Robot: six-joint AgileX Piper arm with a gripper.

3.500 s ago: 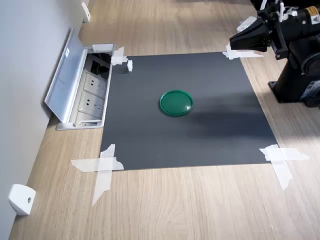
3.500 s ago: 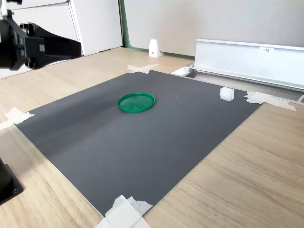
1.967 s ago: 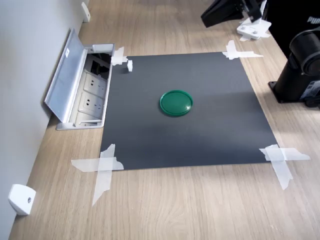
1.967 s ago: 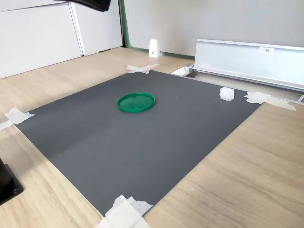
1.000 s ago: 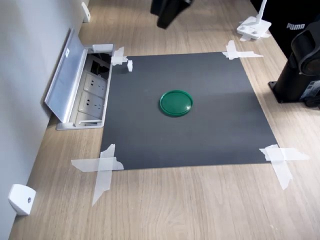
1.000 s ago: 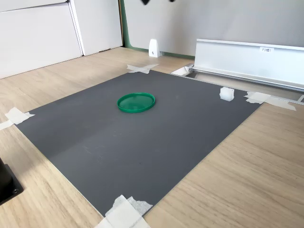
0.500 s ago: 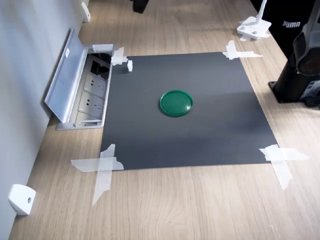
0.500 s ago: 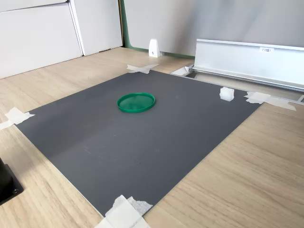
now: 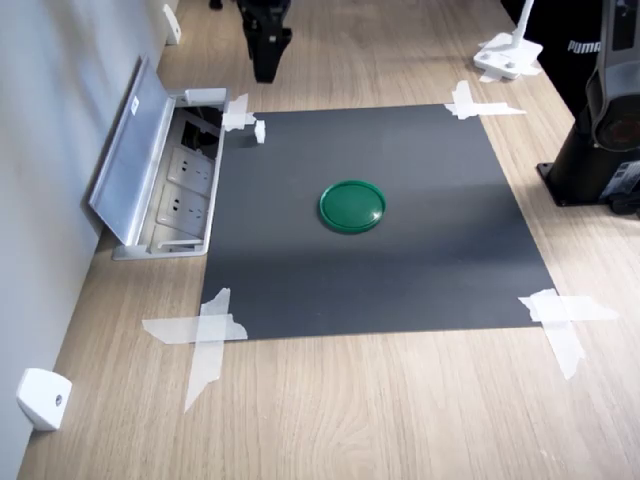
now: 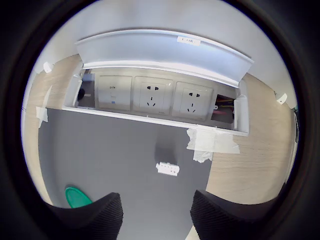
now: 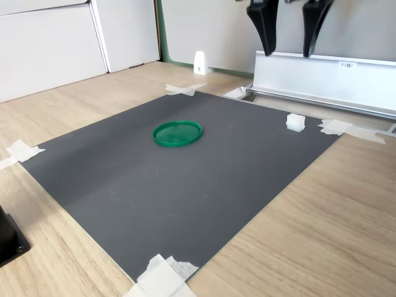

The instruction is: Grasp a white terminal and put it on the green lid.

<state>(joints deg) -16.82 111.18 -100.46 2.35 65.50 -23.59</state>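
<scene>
I am steering one arm over a wooden counter [image 9: 400,420] that carries a dark grey mat [image 9: 420,270] taped down at its corners. My tool [image 11: 289,43] hangs high above the mat's far corner with its two black fingers [image 11: 265,28] spread apart and nothing between them; in the wrist view their tips frame the lower edge of the picture.

The white terminal [image 10: 167,168] lies on the mat, close to the corner tape [image 10: 210,142] and just short of the open socket box [image 10: 160,97] set into the counter. In the first exterior view the terminal [image 9: 260,130] sits near the mat's upper left corner; in the second exterior view it [image 11: 295,122] is at the mat's right side. The green lid [image 9: 352,206] rests flat near the middle of the mat, well apart from the terminal.

I judge the step in hand to be the descent for the grasp. To do it well, I would bring the tool straight down, centred on the block, and keep clear of the tape and the box's raised silver cover [image 11: 322,77].

In the wrist view the terminal's long axis runs roughly parallel to the socket row, slightly tilted. Closing across its short sides would need the fingers turned to straddle that axis.
</scene>
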